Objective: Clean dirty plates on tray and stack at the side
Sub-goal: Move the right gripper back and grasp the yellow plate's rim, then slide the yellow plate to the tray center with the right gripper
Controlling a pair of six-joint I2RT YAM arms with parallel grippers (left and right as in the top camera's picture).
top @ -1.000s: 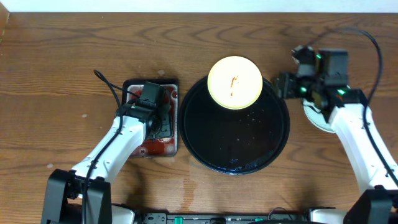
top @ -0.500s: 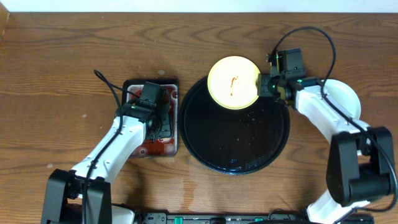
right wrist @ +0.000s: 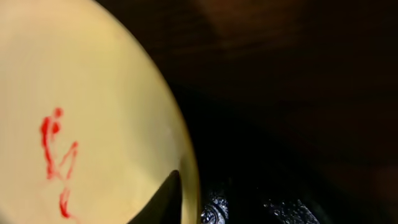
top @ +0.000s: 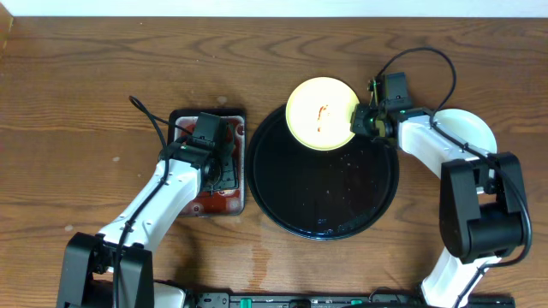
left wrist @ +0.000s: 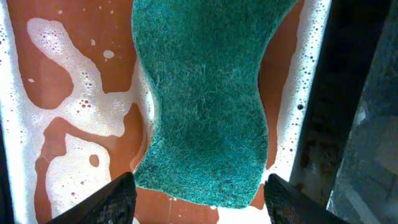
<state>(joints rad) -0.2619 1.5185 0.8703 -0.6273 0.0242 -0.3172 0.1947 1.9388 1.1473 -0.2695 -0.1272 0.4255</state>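
The pale yellow plate [top: 323, 114], with a red sauce smear, rests at the far side of the black tray [top: 325, 192], partly over its rim. My right gripper [top: 360, 120] is at the plate's right edge. In the right wrist view one finger lies over the plate [right wrist: 93, 124] near its rim. The other finger is lost against the dark tray [right wrist: 298, 155], so I cannot tell the right gripper's [right wrist: 205, 199] grip. A pale plate [top: 475, 128] lies on the table to the right, and I cannot tell if it is a stack. My left gripper [top: 216, 171] is open.
The left gripper [left wrist: 202, 202] hangs over the small rectangular tray [top: 210, 204] of reddish soapy liquid, left of the black tray. Its fingers are either side of the near end of a green sponge [left wrist: 205, 106] lying in the liquid. Droplets dot the black tray's wet surface.
My right arm has swung left from above the pale plate at the right to the yellow plate's right edge. The yellow plate and the left arm have not moved.
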